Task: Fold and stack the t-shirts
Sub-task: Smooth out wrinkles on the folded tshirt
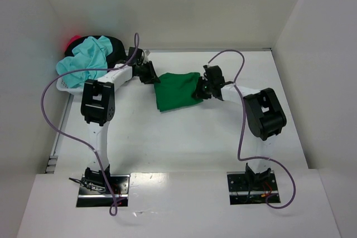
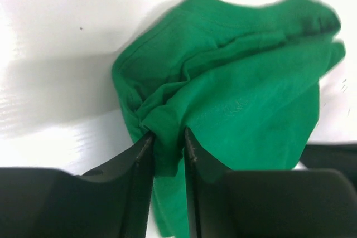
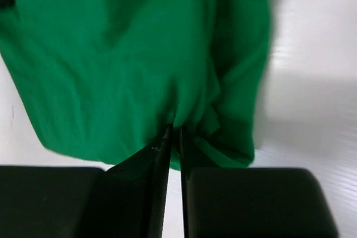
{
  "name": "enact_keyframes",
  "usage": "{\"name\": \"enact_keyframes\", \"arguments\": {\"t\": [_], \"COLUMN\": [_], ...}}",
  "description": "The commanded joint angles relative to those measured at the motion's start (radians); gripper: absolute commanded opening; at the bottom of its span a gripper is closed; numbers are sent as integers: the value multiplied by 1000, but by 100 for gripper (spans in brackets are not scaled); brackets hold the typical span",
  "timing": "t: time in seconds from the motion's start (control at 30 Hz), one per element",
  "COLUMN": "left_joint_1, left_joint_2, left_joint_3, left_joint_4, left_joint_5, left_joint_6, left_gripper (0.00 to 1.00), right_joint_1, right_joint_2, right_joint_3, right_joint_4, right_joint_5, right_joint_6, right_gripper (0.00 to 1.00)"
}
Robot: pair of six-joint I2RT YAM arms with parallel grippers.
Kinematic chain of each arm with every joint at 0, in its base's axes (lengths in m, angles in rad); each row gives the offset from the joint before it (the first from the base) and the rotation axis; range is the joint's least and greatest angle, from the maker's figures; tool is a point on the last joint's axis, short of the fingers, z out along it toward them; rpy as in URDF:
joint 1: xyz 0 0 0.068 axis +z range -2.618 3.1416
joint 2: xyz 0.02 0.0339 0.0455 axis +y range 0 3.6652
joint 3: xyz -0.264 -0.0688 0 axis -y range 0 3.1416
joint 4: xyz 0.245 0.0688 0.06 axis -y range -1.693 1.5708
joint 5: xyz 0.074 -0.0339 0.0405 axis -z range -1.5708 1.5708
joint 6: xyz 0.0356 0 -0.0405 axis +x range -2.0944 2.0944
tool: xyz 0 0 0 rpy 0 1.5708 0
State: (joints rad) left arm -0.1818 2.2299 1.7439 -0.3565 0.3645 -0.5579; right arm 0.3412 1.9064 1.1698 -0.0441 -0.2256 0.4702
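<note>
A bright green t-shirt (image 1: 177, 90) hangs bunched between both arms near the middle of the table. My left gripper (image 1: 153, 76) pinches its left edge; in the left wrist view, the left gripper (image 2: 167, 137) has a thick fold of green t-shirt (image 2: 234, 82) between its fingers. My right gripper (image 1: 202, 88) holds the right edge; in the right wrist view, the right gripper (image 3: 173, 132) is nearly closed on the green t-shirt (image 3: 111, 59). A light turquoise t-shirt (image 1: 86, 59), a black one (image 1: 114, 45) and a red/pink one (image 1: 72, 42) are piled at the far left.
The pile sits in a small white basket (image 1: 70, 88) against the left wall. White walls close in the table on the left, back and right. Purple cables (image 1: 241, 132) loop beside each arm.
</note>
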Motion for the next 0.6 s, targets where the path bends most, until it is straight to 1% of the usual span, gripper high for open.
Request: {"name": "enact_keyframes", "arguments": {"t": [0.0,0.07,0.2,0.23,0.27,0.33,0.37,0.4,0.47,0.5,0.53,0.57], "left_joint_1": [1,1,1,1,1,1,1,1,1,1,1,11], "left_joint_2": [17,26,48,48,48,48,48,33,7,-25,-45,-65], "left_joint_3": [49,60,82,92,92,103,103,103,85,85,66,54], "left_joint_4": [5,5,5,-5,-6,-16,-25,-25,-35,-35,-44,-44], "left_joint_5": [7,7,7,17,17,27,27,27,18,17,17,17], "left_joint_6": [-10,-10,-10,-10,1,1,13,25,38,47,47,56], "left_gripper": [32,32,32,34,37,45,49,54,58,60,62,66], "right_joint_1": [60,71,91,91,91,91,91,91,91,91,91,58], "right_joint_2": [-1,-27,-89,-104,-134,-168,-208,-231,-282,-331,-348,-362], "right_joint_3": [-34,-59,-154,-169,-183,-203,-214,-214,-223,-214,-214,-199], "right_joint_4": [38,38,38,49,49,29,18,6,-5,-5,-16,-16], "right_joint_5": [18,19,28,28,37,69,104,123,181,195,195,195], "right_joint_6": [-1,27,82,82,94,105,105,105,105,105,94,94], "right_gripper": [14,11,11,11,13,26,34,36,44,52,56,57]}}
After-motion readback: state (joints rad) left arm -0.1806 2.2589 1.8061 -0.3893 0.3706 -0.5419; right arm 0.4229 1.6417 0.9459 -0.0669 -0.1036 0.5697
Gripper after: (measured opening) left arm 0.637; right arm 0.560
